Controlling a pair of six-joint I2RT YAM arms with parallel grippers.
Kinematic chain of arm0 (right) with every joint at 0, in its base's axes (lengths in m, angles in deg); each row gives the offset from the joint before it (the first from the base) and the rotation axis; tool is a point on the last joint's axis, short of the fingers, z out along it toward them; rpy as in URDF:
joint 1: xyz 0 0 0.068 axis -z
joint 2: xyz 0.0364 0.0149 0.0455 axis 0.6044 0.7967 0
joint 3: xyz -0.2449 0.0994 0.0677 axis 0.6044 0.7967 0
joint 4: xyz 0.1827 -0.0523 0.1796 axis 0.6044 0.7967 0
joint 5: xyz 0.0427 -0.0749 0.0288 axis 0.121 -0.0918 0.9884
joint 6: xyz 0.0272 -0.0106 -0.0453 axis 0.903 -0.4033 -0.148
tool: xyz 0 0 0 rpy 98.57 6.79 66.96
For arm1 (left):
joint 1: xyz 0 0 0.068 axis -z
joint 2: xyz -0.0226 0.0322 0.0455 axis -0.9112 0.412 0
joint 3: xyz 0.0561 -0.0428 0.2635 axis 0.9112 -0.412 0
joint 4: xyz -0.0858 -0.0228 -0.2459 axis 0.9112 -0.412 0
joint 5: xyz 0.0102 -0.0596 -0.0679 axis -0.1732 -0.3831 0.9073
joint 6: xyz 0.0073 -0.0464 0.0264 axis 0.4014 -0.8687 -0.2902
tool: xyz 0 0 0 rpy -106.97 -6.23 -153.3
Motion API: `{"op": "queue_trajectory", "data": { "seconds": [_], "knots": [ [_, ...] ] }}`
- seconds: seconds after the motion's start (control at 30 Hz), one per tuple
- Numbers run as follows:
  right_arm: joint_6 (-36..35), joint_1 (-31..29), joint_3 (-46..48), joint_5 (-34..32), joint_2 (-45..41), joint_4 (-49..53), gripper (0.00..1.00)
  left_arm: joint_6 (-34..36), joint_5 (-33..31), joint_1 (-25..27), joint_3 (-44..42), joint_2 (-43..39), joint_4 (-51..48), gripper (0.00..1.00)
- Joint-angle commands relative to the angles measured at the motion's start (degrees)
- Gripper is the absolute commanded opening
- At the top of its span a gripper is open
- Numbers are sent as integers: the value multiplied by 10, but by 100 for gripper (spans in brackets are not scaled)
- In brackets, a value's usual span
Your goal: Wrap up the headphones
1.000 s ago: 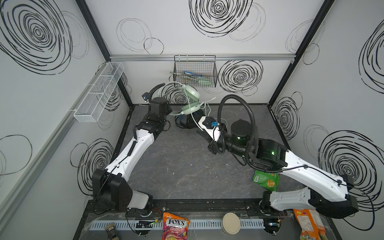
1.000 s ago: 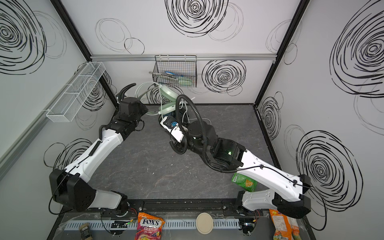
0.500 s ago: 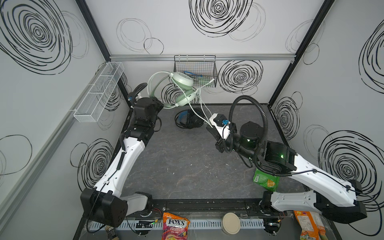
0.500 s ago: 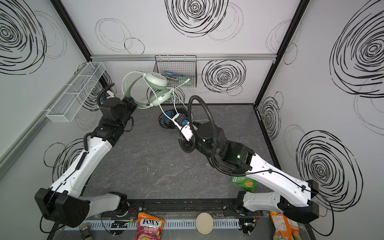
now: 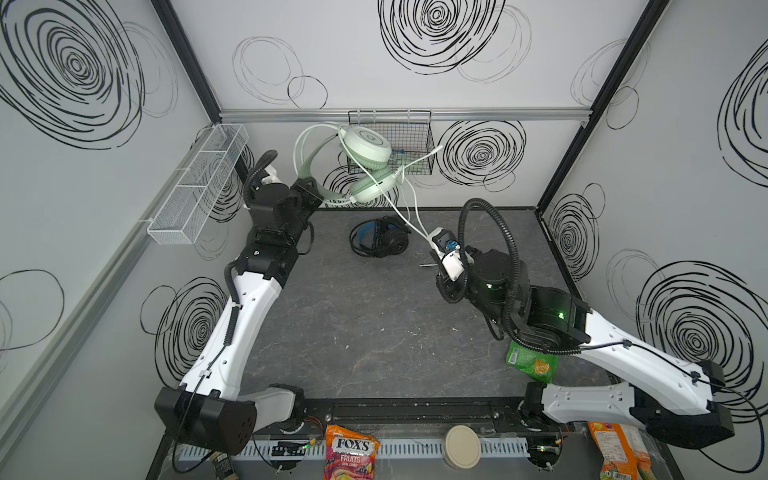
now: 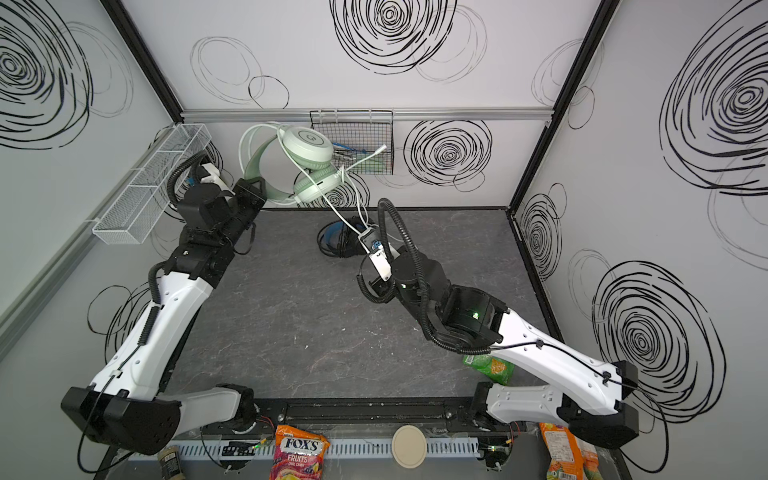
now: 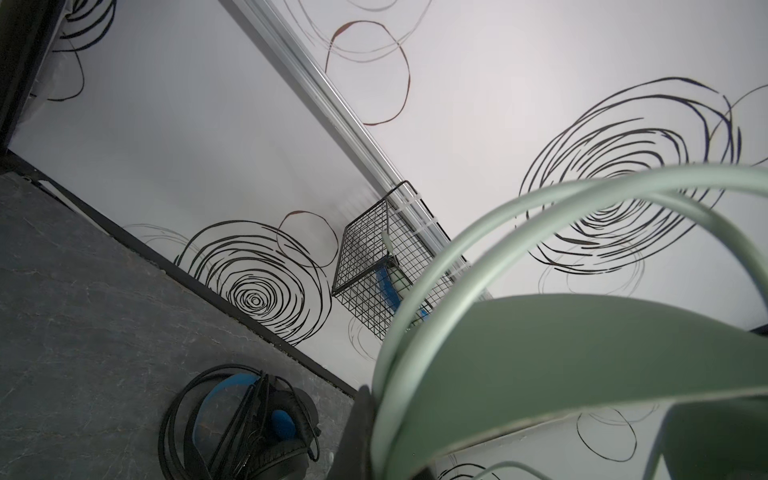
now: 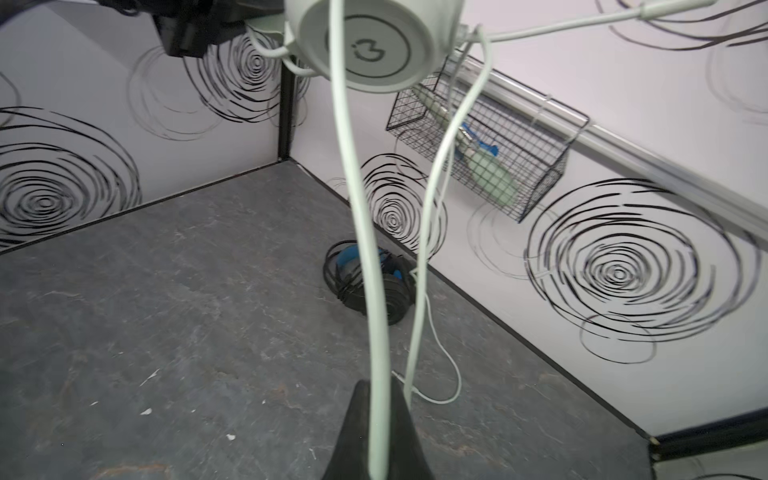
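In both top views: mint-green headphones point(image 5: 365, 160) aloft at far left, headband point(image 5: 304, 166) clamped in left fingers point(image 5: 311, 190); pale cable point(image 5: 401, 210) slanting down and right toward right arm's tip. Black headphones point(image 5: 380, 240) on surface point(image 5: 374, 332) beneath, untouched.

Left wrist view: headband, gripped.

Right wrist view: cable straight from earcup point(image 8: 365, 45) into right fingers point(image 8: 356, 440), pinched together on it; slack tail on surface. Right arm drawing cable away from headphones.
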Motion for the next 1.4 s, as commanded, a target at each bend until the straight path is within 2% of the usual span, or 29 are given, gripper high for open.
{"op": "queue_trajectory", "data": {
  "seconds": [0.0,0.13,0.27,0.47,0.6,0.77,0.87,0.93,1.03,1.13,1.2,1.3,1.37],
  "knots": [
    [-45,13,-20,-68,-21,-13,0,28,42,-21,1,-25,-16,0],
    [-115,21,-27,-32,-26,-64,0,63,67,-23,-42,-46,-33,0],
    [-195,37,-72,-38,3,-80,0,85,93,-18,-64,-49,-31,0],
    [-310,106,-156,-27,49,-127,0,122,121,-10,-78,-60,1,0],
    [-391,112,-175,-40,71,-167,0,129,131,-9,-91,-66,13,0],
    [-418,109,-222,-19,95,-157,0,136,117,4,-102,-62,24,0],
    [-436,112,-241,-34,106,-158,0,127,119,-1,-112,-58,29,0],
    [-430,136,-243,-65,105,-174,0,112,120,-15,-127,-67,37,0],
    [-356,213,-254,-85,99,-147,0,100,96,-42,-140,-86,31,0],
    [-255,303,-256,-65,87,-106,0,116,64,-48,-134,-93,13,0],
    [-218,338,-255,-62,83,-89,0,123,52,-51,-130,-95,5,0],
    [-210,361,-217,-81,71,-96,0,112,70,-60,-126,-96,19,0],
    [-183,381,-191,-75,65,-78,0,106,103,-58,-117,-95,45,0]
  ]
}}
